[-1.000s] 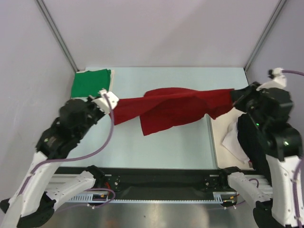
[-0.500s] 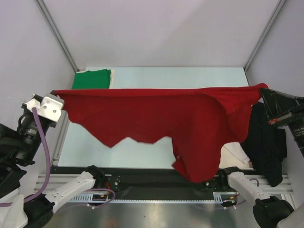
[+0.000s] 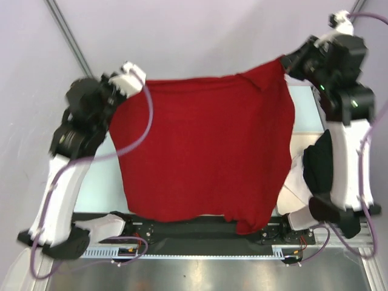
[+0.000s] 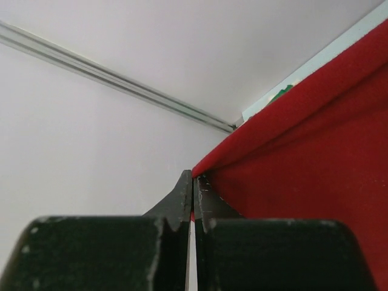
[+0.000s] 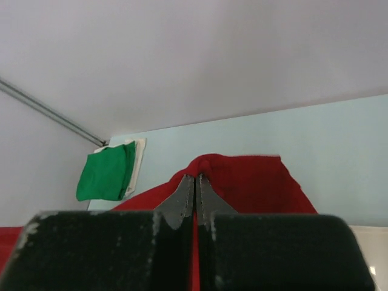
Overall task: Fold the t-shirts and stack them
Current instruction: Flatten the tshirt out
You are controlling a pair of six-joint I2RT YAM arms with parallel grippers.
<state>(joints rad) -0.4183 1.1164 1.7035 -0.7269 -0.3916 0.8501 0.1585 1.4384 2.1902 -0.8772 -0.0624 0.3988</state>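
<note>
The deep red t-shirt [image 3: 206, 151] hangs spread out like a sheet, high above the table. My left gripper [image 3: 140, 82] is shut on its upper left corner and my right gripper [image 3: 284, 60] on its upper right corner. In the left wrist view the black fingers [image 4: 194, 176] pinch a red edge [image 4: 315, 151]. The right wrist view shows the fingers [image 5: 197, 177] closed on a bunched red fold [image 5: 254, 182]. The bright green t-shirt [image 5: 108, 173] lies folded at the far left corner of the table; in the top view my left arm and the red cloth hide it.
A black garment [image 3: 318, 163] and a white cloth [image 3: 291, 188] lie at the right side, by the right arm. A cream board [image 5: 138, 163] shows under the green shirt. The pale table [image 3: 100, 176] shows to the left of the hanging cloth.
Both arms have risen and swung toward the back wall. The red shirt went from bunched between my grippers to stretched wide, and now hangs flat from its two top corners.
</note>
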